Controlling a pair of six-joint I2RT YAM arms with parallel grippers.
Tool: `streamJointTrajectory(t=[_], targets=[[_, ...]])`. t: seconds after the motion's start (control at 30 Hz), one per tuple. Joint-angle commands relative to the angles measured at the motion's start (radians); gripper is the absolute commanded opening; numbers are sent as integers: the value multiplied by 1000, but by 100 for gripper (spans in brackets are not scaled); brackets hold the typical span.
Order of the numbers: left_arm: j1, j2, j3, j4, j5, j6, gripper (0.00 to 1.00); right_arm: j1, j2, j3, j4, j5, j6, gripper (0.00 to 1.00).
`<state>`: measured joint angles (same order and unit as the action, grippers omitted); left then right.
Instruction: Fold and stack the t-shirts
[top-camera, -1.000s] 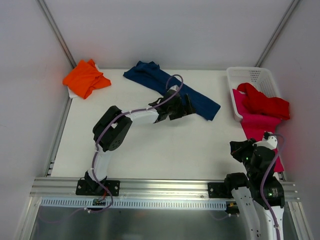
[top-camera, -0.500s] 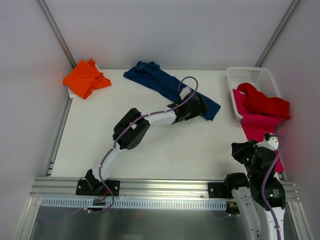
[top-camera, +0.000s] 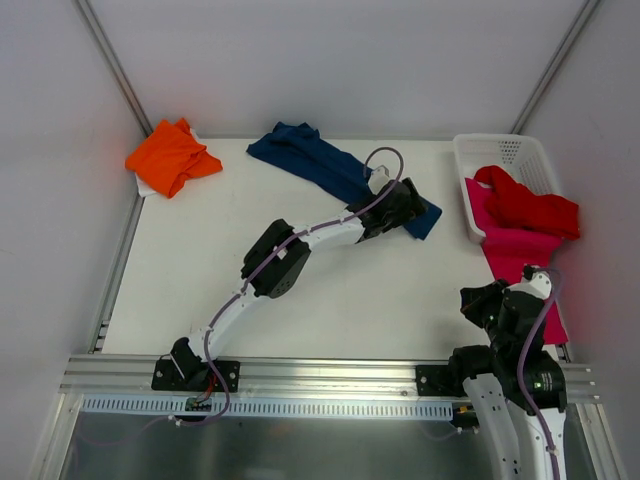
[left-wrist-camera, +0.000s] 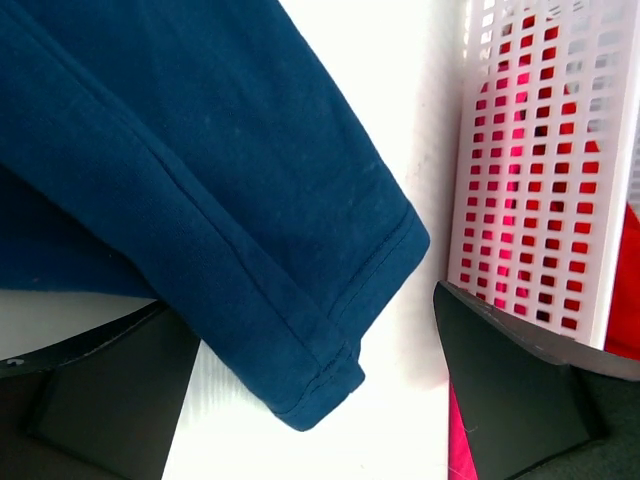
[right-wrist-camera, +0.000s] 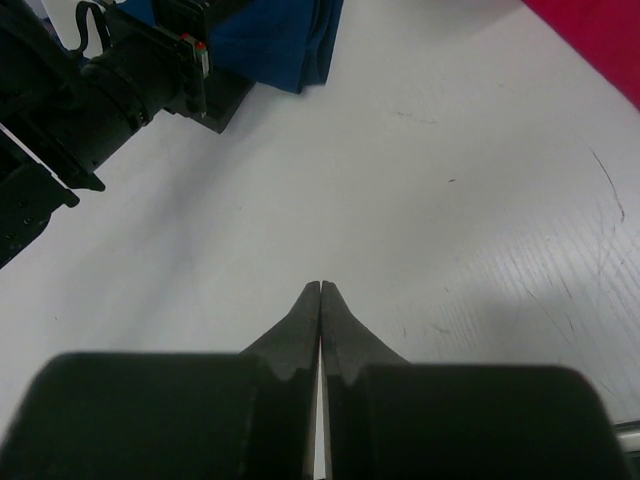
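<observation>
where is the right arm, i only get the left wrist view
Observer: Near its base; the right end effector is shut and empty over the white table.
Operator: any shirts besides the navy blue cloth t-shirt under me
Observer: An orange cloth t-shirt lies crumpled at the far left corner.
Operator: what fills the white plastic mesh basket
Observer: A red cloth t-shirt on a magenta-pink cloth t-shirt that spills out toward the near edge.

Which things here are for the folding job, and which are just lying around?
For the job: navy t-shirt, orange t-shirt, red t-shirt, pink t-shirt.
Just lying about: white mesh basket.
</observation>
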<state>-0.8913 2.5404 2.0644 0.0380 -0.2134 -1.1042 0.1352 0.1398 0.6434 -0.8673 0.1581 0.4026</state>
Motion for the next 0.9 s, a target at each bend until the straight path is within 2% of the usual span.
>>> streamJointTrajectory(t=[0.0,0.07,0.1,0.13,0.17,0.23,0.3,0.4,0.57,0.67,0.7,0.77,0.8,0.87], targets=[[-1,81,39,-125,-18,-8,99,-2,20,-14,25,4,-15,1],[2,93,48,-124,-6,-10,94,-2,23,-17,30,4,-15,0],[2,95,49,-124,-4,-3,87,-2,23,-17,30,3,-15,1],[6,101,59,-122,12,-3,55,-2,21,-19,31,6,-16,0],[8,103,62,-122,22,-8,39,0,21,-19,31,6,-16,0],[12,106,66,-121,28,-19,12,-2,23,-21,34,9,-16,1],[18,107,66,-121,37,-25,0,-2,23,-21,36,12,-16,1],[25,100,60,-119,51,-22,0,-2,23,-27,39,11,-15,0],[26,29,-38,-110,92,32,0,-2,21,-36,48,0,-8,1],[20,-69,-174,-98,173,102,0,-2,24,-42,71,-8,-5,1],[9,-134,-279,-93,196,125,0,-2,29,-45,79,-11,-4,0],[-4,-207,-398,-69,206,156,0,-2,44,-51,105,-17,-1,0],[-11,-277,-521,-64,209,171,0,-2,50,-54,125,-19,1,1],[-23,-348,-649,-43,210,184,0,-2,73,-59,143,-35,11,0]])
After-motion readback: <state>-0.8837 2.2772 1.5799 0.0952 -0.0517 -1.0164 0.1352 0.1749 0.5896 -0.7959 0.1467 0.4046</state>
